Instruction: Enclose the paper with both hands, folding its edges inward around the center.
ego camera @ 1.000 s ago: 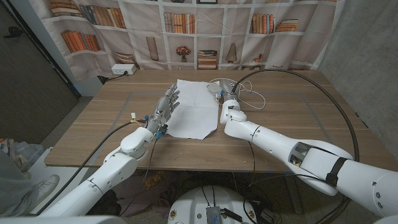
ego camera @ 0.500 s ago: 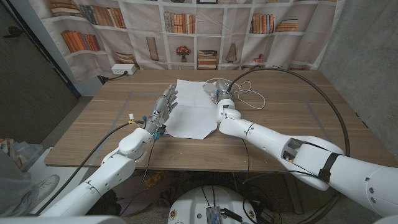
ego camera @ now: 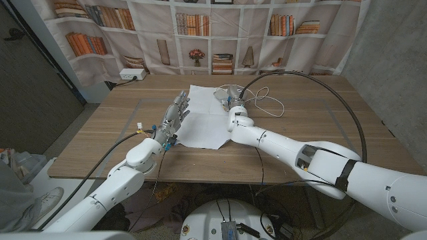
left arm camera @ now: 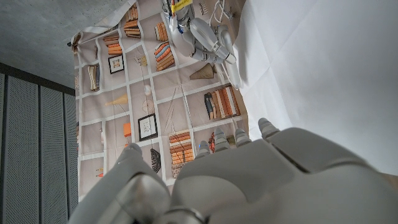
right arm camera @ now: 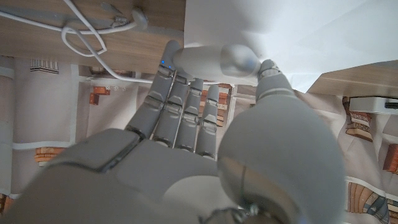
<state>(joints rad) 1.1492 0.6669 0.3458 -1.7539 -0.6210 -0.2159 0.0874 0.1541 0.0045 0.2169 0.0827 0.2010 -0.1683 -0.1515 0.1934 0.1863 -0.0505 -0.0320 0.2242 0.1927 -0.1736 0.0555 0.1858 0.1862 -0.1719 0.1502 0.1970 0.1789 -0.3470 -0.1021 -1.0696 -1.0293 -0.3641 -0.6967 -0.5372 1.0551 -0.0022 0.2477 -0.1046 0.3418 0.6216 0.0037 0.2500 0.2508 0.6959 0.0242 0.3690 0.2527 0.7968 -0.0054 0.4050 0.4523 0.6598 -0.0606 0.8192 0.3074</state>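
Two robot hands sit at the sides of the paper [ego camera: 205, 115], and you need both of them to fold it well. The paper lies flat on the bench [ego camera: 313, 127], near the middle, with a white cable [ego camera: 263, 100] just past its right side. Your left robot hand [ego camera: 175, 115] is at the paper's left edge, with its fingers [ego camera: 181, 101] straight and apart, holding nothing. It looks to be standing on its edge, but you cannot tell that for sure. Your right robot hand [ego camera: 230, 103] is at the paper's right edge, up near the far corner. In the right wrist view its fingers [right arm camera: 180, 106] point forward close side by side, the thumb [right arm camera: 217, 60] reaches across onto the paper, and a pale rounded object is held. To do this step well, first set down the object in your right robot hand, then slide both robot hands under or against the two edges together. Push them in toward the middle of the paper at the same speed. Go slowly, because thin paper can slip away across the bench. Keep the right robot hand away from the cable, so it does not get dragged in.
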